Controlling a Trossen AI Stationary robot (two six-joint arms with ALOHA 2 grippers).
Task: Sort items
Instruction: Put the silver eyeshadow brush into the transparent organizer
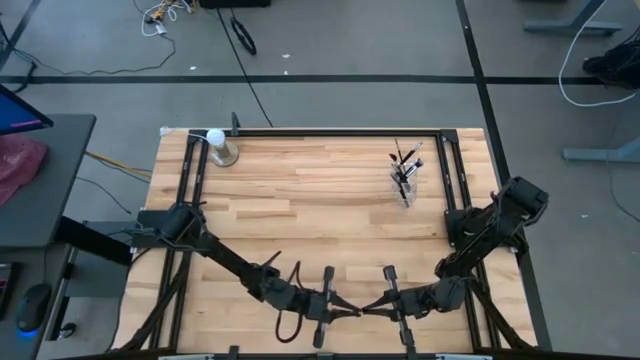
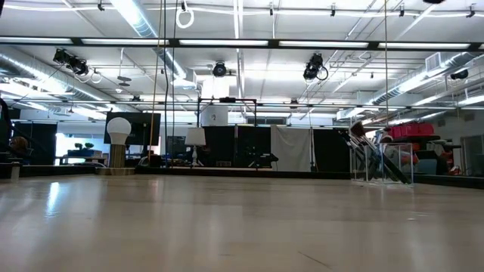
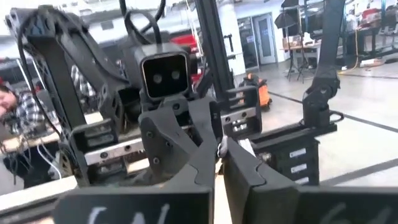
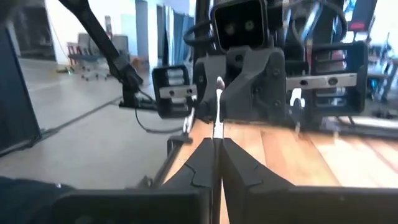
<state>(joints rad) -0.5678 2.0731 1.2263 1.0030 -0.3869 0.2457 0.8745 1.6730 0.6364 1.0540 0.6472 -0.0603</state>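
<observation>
My two grippers meet tip to tip above the table's near edge, the left gripper [image 1: 348, 310] and the right gripper [image 1: 374, 308] both shut on one thin stick [image 4: 217, 109] with a pale end. It runs between them, clear of the table. Several more dark brushes and sticks stand upright in a small clear cup [image 1: 405, 178] at the far right, which the low view shows too [image 2: 382, 160]. In the low view neither gripper shows. My left gripper [image 3: 219, 154] pinches the stick's pale end [image 3: 222, 147] between its two fingers, coming level from the table's left; the fingers lie along the stick. My right gripper [image 4: 216, 144] pinches the stick's other end [image 4: 217, 134] between its two fingers, level from the table's right and along the stick, which is lifted clear.
A white ball on a metallic base [image 1: 217, 143] stands at the table's far left corner. Black metal rails [image 1: 300, 132] frame the wooden table top [image 1: 300, 200], whose middle is bare. A person sits beyond the table in the left wrist view.
</observation>
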